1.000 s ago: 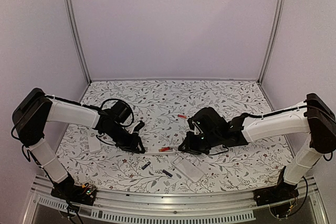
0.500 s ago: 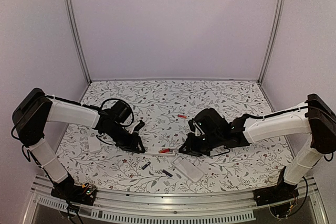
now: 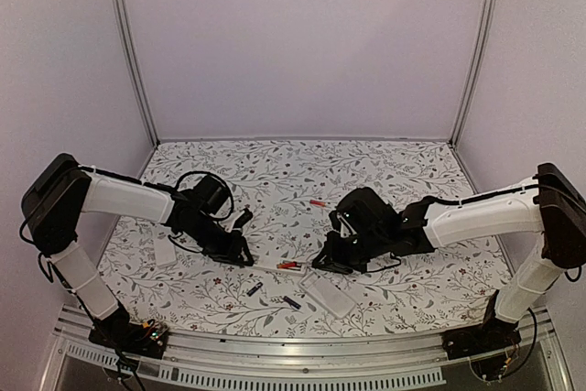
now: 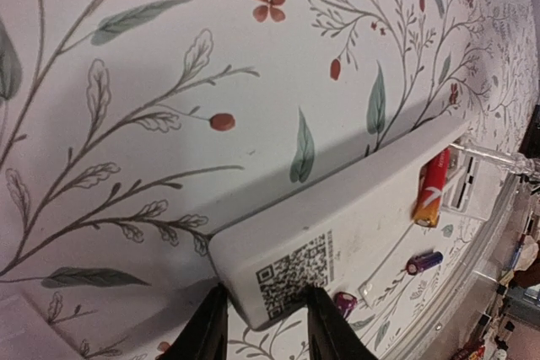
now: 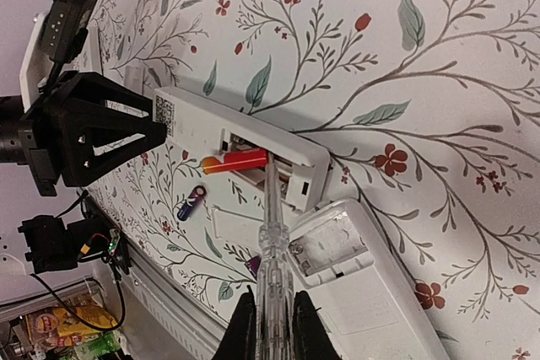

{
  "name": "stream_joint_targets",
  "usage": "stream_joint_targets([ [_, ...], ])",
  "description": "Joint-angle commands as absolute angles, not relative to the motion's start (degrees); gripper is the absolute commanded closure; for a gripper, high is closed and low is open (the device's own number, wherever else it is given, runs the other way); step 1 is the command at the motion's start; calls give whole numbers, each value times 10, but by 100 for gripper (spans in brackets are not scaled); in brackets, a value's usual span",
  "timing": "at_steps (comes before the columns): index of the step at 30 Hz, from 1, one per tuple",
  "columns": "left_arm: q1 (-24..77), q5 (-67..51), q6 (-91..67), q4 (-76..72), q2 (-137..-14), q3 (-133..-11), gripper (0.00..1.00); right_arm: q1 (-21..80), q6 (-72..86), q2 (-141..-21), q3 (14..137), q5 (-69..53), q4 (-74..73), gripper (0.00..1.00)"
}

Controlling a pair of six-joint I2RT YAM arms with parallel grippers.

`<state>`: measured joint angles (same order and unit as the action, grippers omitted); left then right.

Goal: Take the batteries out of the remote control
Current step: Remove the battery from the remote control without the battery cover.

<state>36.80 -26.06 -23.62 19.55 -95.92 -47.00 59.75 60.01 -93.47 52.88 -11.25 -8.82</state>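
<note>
Floral table; both arms outstretched low toward remote.

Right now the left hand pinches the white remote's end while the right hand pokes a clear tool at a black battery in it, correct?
No, the battery is red, not black; the right wrist view shows it. The left hand does pinch the end of the white remote, and the right hand does poke the clear tool at that battery.

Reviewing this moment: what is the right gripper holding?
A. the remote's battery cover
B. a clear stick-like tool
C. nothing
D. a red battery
B: the right gripper is shut on the clear tool, whose tip reaches the opened remote beside a red battery.
</note>
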Motion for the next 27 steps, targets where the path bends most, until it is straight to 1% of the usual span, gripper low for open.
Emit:
stream_joint_targets([
  [1, 375, -264, -230, 193, -968, -477, 68, 612, 608, -924, 544, -139, -127, 100],
  [4, 375, -263, -231, 193, -968, -478, 68, 614, 602, -920, 558, -99, -173, 100],
  [10, 375, -264, -231, 193, -969, -478, 68, 615, 597, -907, 564, -82, -193, 100],
  [24, 375, -264, -230, 192, -970, -478, 68, 615, 581, -935, 563, -57, -162, 100],
  [27, 375, -264, -230, 192, -970, -478, 68, 615, 577, -942, 559, -68, -138, 100],
])
